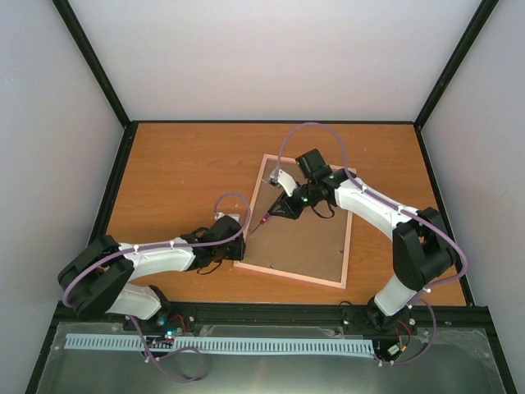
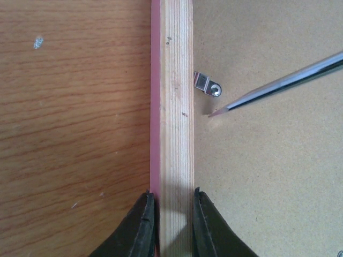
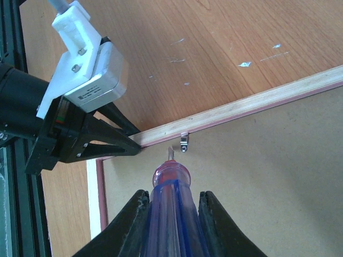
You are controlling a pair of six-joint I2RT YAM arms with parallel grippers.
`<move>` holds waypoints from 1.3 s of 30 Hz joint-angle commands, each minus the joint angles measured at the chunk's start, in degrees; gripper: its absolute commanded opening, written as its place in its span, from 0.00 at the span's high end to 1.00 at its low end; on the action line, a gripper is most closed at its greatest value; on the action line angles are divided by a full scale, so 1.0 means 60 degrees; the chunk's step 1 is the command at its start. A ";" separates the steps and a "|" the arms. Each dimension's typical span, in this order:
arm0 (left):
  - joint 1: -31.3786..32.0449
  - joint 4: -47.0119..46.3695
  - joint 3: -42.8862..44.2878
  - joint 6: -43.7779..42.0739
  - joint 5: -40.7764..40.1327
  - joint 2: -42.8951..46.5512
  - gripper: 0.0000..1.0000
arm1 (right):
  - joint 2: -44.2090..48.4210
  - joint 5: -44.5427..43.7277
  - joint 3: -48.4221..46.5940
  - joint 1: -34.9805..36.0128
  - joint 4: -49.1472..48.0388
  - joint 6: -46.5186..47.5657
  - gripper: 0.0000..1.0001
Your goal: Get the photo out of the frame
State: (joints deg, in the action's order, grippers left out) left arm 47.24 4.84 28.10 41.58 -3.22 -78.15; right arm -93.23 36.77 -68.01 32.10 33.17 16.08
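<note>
the frame lies face down toward the right of the tabletop, brown backing up. the photo is hidden, presumably under that panel. the left gripper clamps the frame's left rail. the right gripper is closed on the screwdriver, its tip just beside the metal clip. best to catch the clip's free end and turn it off the backing gently, with the rail pinned so nothing skids.

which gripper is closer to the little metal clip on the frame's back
Left. The left gripper clamps the frame just along from the clip; the right gripper holds the screwdriver farther back, only its tip near it.
</note>
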 commanded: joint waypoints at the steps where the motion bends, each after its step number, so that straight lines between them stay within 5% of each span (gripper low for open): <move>1: 0.0093 0.0188 -0.0216 0.0293 0.0493 0.0014 0.99 | -0.0188 -0.0218 -0.0237 0.0118 -0.0456 -0.0498 0.97; 39: 0.0095 0.0206 -0.0292 0.0295 0.0394 0.0030 0.99 | 0.0273 -0.5278 -0.0990 0.0774 0.1072 -0.0531 0.97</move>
State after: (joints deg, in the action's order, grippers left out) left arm 47.27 3.88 27.42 41.67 -3.25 -77.80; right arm -93.73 20.91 -73.47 37.89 37.32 11.68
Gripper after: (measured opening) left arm 0.159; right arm 0.204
